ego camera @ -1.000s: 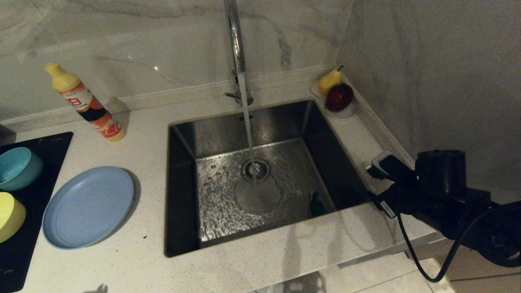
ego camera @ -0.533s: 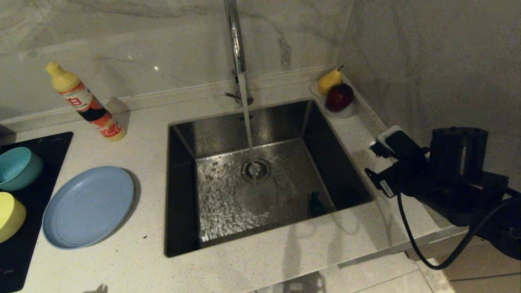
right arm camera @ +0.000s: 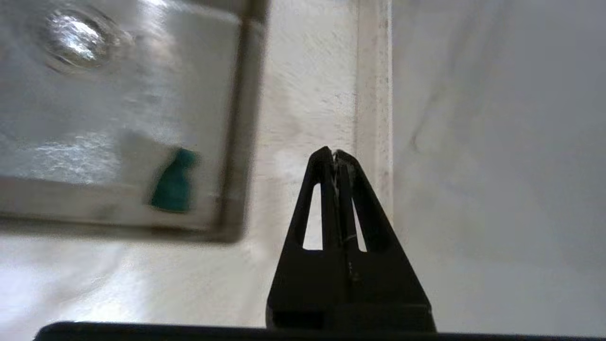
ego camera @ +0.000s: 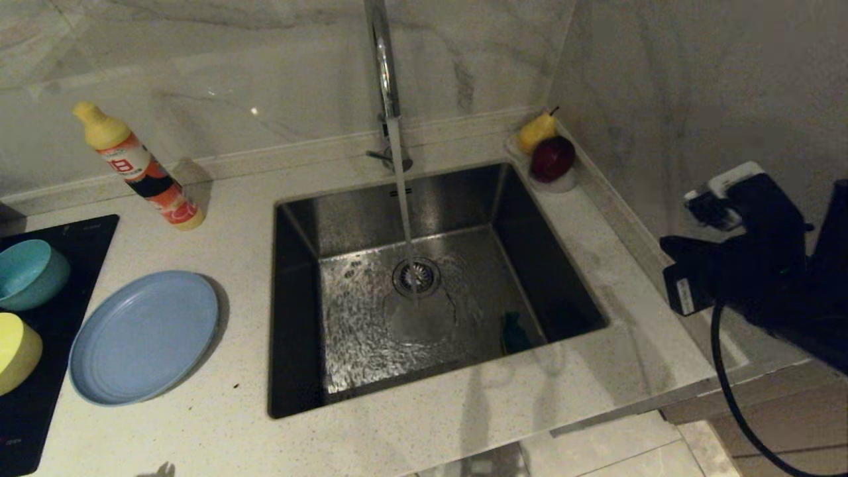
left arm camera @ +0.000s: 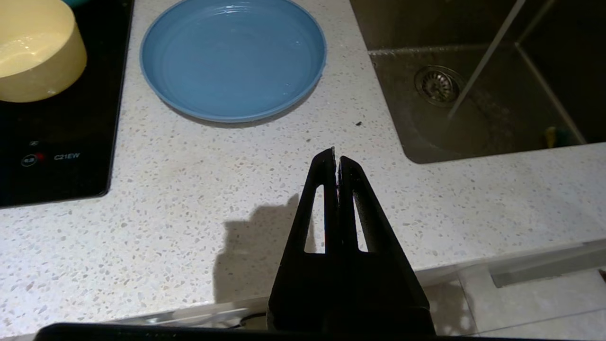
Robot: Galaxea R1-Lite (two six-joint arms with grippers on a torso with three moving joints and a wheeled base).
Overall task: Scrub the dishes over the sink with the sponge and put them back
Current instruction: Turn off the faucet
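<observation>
A: First entry, the largest item: what do we list?

B: The stainless steel sink [ego camera: 344, 331], sunk in the speckled worktop [ego camera: 232, 411]. The chrome tap [ego camera: 383, 73] runs a stream onto the drain strainer [ego camera: 416, 277], so we judge the basin is wet and ready for scrubbing over it.

A: Next, the dishes?

B: Pale blue plate [ego camera: 144, 336], flat on the worktop just beside the sink's left edge. Teal bowl [ego camera: 30, 273] and yellow bowl [ego camera: 16, 351] sit on the black cooktop [ego camera: 59, 291], farther left. We read all three as parked where our left arm could lift them toward the water.

A: Other fixtures?

B: Detergent bottle [ego camera: 138, 169], leaning behind the plate. Clear fruit dish [ego camera: 560, 184] in the far right corner, holding a yellow pear [ego camera: 535, 131] and a red apple [ego camera: 552, 158]; not part of the job.

A: Our tools?

B: Right gripper [right arm camera: 335, 156], fingers pressed together on nothing, above the worktop right of the sink, near the wall. Left gripper [left arm camera: 336, 158], fingers together too, empty, hanging over the worktop's front edge near the plate.

A: Smallest item?

B: The sponge [ego camera: 515, 333], green side showing, on the sink floor against the right wall, toward the front. We judge it unclaimed, on our right arm's side.
</observation>
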